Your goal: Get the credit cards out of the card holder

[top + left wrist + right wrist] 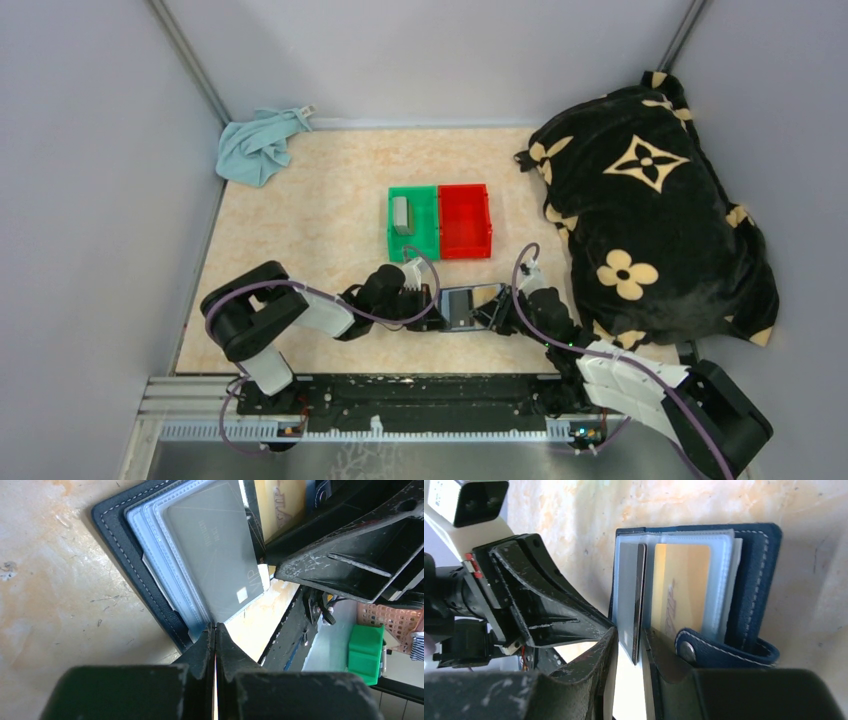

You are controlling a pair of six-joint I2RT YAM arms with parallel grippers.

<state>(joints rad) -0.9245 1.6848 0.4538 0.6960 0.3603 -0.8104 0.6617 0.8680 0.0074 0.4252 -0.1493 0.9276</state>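
Observation:
The navy card holder [470,305] lies open on the table between my two grippers. In the right wrist view it [754,580] shows clear sleeves, a tan-gold card [679,590] and a snap tab [724,647]. A grey card [638,600] stands on edge out of the sleeves. My right gripper [631,635] is open, with one finger on each side of that card's lower corner. My left gripper [215,626] is shut, pinching the edge of the clear sleeves below the grey card [210,555]. Another grey card [402,215] lies in the green bin.
The green bin [427,238] and the red bin [465,220] stand side by side just behind the card holder. A black flower-patterned blanket [650,200] fills the right side. A light blue cloth [260,145] lies at the back left. The table's near edge is close in front of both grippers.

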